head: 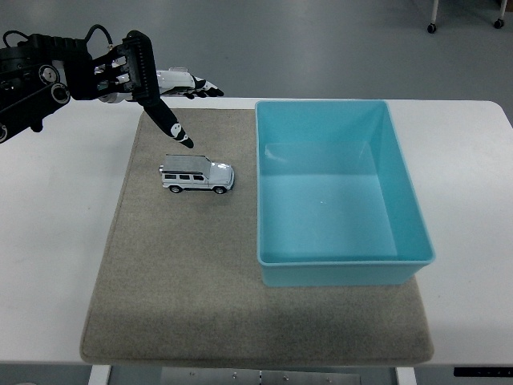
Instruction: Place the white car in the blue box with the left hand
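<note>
A small white toy car (197, 175) stands on its wheels on the grey mat (184, 273), its side facing me, left of the blue box (337, 191). The blue box is open-topped and nothing lies inside it. My left hand (180, 104) comes in from the upper left and hovers above and behind the car, fingers spread and holding nothing. Its thumb points down toward the car's roof with a short gap between them. The right hand does not show.
The mat covers most of the white table (56, 241), and the box sits on its right part. Bare table shows on both sides. Grey floor lies beyond the far edge.
</note>
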Controlling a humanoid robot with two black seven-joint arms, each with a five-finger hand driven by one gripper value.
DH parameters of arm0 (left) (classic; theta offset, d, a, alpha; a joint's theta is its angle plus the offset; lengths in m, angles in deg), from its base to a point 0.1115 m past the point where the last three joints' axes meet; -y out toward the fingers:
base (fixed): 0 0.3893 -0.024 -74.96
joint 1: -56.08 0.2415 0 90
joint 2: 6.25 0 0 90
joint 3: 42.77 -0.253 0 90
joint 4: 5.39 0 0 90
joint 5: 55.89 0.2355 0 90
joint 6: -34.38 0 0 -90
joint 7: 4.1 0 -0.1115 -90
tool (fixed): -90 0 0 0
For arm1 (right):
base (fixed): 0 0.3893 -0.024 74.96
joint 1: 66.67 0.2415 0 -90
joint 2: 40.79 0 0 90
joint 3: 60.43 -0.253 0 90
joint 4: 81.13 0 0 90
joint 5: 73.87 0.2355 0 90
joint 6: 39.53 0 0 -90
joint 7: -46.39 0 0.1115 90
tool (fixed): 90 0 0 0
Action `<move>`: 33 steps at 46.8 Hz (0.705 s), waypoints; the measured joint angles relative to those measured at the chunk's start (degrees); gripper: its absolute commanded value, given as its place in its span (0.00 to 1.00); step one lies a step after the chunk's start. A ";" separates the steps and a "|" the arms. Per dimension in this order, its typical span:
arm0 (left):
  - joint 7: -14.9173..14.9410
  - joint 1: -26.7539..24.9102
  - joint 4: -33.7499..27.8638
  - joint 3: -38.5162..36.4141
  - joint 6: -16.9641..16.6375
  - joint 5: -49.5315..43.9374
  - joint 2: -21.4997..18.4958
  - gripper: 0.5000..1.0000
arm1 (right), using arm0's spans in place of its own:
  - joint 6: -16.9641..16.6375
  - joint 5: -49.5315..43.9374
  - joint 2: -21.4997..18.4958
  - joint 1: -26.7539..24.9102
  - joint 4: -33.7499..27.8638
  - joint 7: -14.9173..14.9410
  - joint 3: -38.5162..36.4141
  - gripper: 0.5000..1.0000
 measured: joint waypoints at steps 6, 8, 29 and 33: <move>-0.01 -0.67 -4.03 0.00 3.23 3.11 -1.32 0.99 | -0.01 0.00 0.00 0.01 0.00 0.04 0.00 0.87; 0.01 -0.82 -6.35 0.00 4.21 3.47 -2.25 0.99 | 0.00 0.00 0.00 0.01 0.00 0.05 0.00 0.87; 9.04 -0.14 -10.28 0.03 5.78 4.40 -3.00 0.99 | 0.00 0.00 0.00 0.00 0.00 -0.04 0.00 0.87; 10.53 -0.07 -10.34 0.08 5.69 4.05 -2.72 0.99 | -0.01 0.00 0.00 0.00 0.00 -0.03 0.00 0.87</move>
